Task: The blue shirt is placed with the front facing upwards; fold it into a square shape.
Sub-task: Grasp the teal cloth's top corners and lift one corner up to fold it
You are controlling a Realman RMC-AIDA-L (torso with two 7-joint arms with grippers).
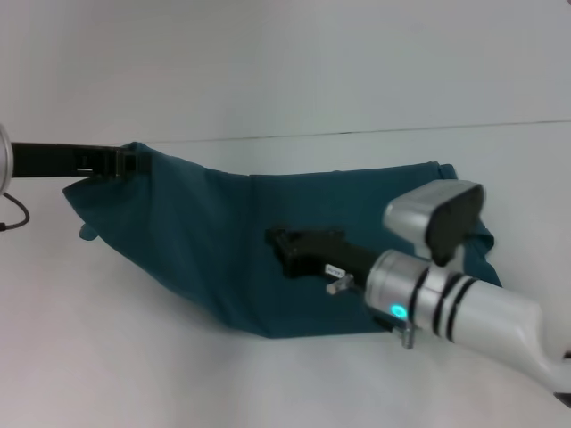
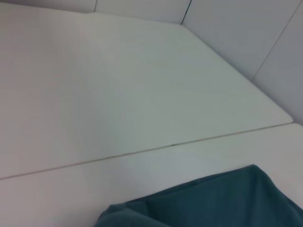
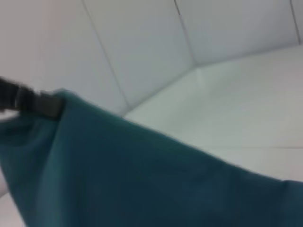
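The blue shirt point(image 1: 205, 241) shows only plain teal cloth, with no print in sight. Its left corner is lifted off the white table point(image 1: 116, 357). My left gripper point(image 1: 129, 162) is shut on that raised corner, reaching in from the left edge. The right wrist view shows the same black left gripper point(image 3: 47, 104) at the top edge of the hanging blue shirt point(image 3: 118, 175). My right gripper point(image 1: 278, 242) is over the middle of the cloth, pointing left. A fold of the blue shirt point(image 2: 213, 203) fills the corner of the left wrist view.
The white table runs around the shirt on all sides, with a thin seam point(image 1: 357, 134) across it behind the cloth. A dark cable point(image 1: 13, 214) hangs at the far left. The silver right forearm point(image 1: 464, 303) covers the shirt's near right part.
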